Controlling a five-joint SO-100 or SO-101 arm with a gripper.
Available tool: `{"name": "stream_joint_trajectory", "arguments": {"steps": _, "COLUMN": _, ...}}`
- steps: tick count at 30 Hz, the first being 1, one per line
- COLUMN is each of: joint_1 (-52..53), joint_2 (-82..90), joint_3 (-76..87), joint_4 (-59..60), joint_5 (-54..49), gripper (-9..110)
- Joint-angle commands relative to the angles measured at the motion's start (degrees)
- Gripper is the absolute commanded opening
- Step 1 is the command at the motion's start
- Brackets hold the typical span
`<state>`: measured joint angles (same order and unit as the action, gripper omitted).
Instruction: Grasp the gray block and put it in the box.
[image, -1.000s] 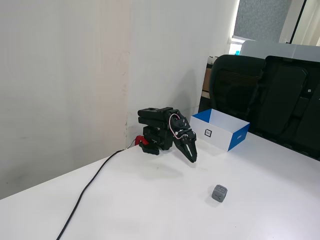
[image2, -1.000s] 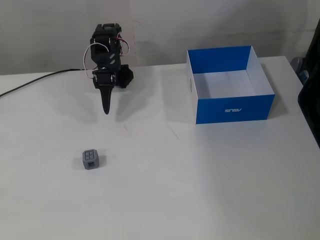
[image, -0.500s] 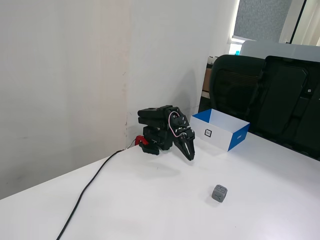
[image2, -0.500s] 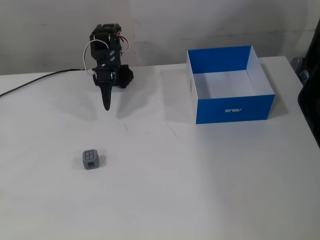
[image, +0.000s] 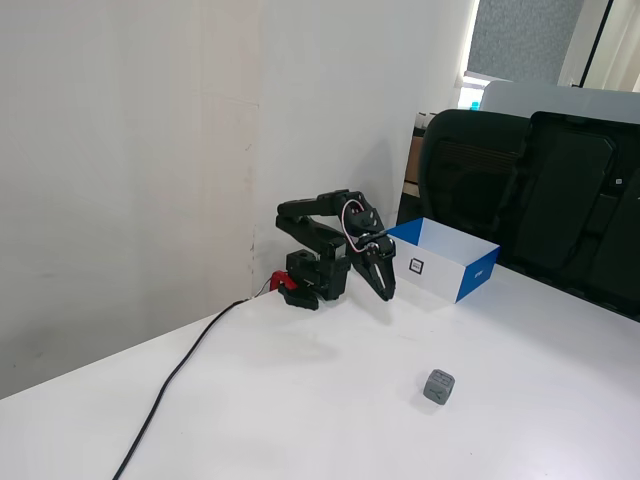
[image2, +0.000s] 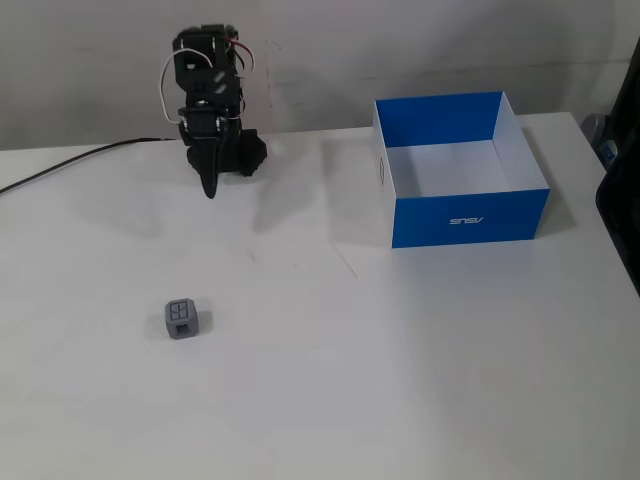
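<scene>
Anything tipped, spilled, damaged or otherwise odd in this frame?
Nothing stands out. The gray block sits flat on the table, the box stands upright and empty, and the gripper hangs clear of both.

White table underneath, smooth and evenly lit. Behind the table, a plain off-white wall with a vertical corner seam and faint scuffs. At the table's far right edge, two black office chairs. Above the chairs, a window with a gray pane and pale frame. Black cable trailing across the table toward the wall.
</scene>
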<state>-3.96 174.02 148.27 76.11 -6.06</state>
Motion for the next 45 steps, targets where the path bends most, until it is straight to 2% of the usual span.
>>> {"name": "stream_joint_trajectory", "arguments": {"steps": 1, "joint_1": -1.67, "joint_2": -10.55, "joint_3": -10.9, "joint_4": -1.93, "joint_5": 0.62, "gripper": 0}}
{"name": "stream_joint_trajectory", "arguments": {"steps": 18, "joint_1": -9.05, "joint_2": -38.85, "joint_3": -24.87, "joint_4": -9.32, "joint_5": 0.62, "gripper": 0}}
{"name": "stream_joint_trajectory", "arguments": {"steps": 31, "joint_1": -7.82, "joint_2": -51.24, "joint_3": -31.82, "joint_4": -8.26, "joint_5": 1.32, "gripper": 24}}
{"name": "stream_joint_trajectory", "arguments": {"steps": 45, "joint_1": -6.77, "joint_2": -70.14, "joint_3": -49.22, "joint_4": -2.02, "joint_5": 1.49, "gripper": 26}}
